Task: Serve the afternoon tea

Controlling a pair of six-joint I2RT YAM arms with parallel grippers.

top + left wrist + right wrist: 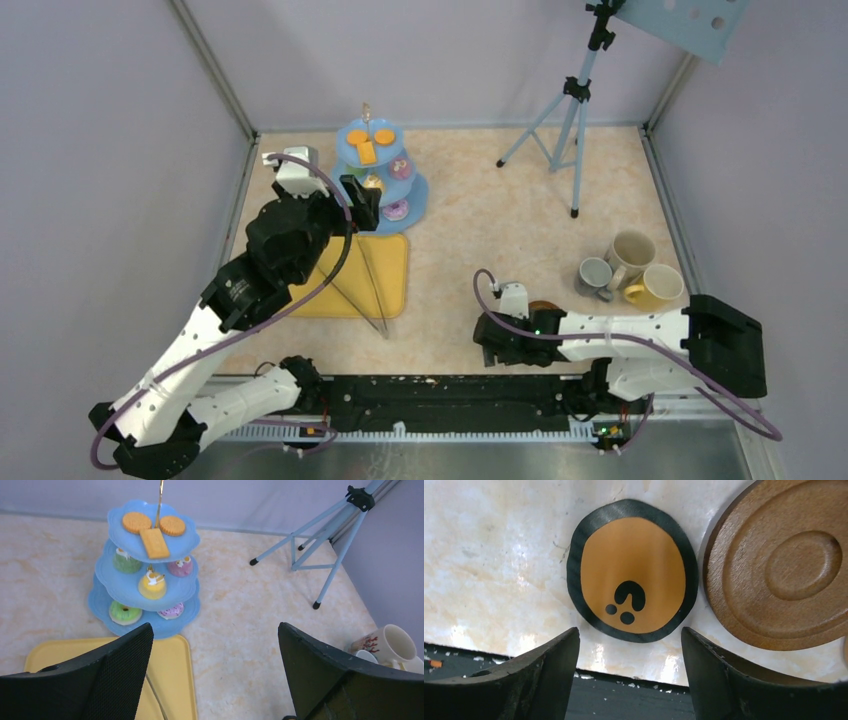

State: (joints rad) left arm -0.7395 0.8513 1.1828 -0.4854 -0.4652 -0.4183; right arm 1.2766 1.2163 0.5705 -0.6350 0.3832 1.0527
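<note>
Left claw (215, 640) gapes empty just short of the stand (116, 580); right claw (629, 645), well off from it, stands open beside a coaster (784, 565).

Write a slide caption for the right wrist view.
Open right gripper over black-rimmed orange disc beside a brown coaster.

Bright, even light with faint shadows; white glare patches on the tabletop (489, 540) in the right wrist view.
</note>
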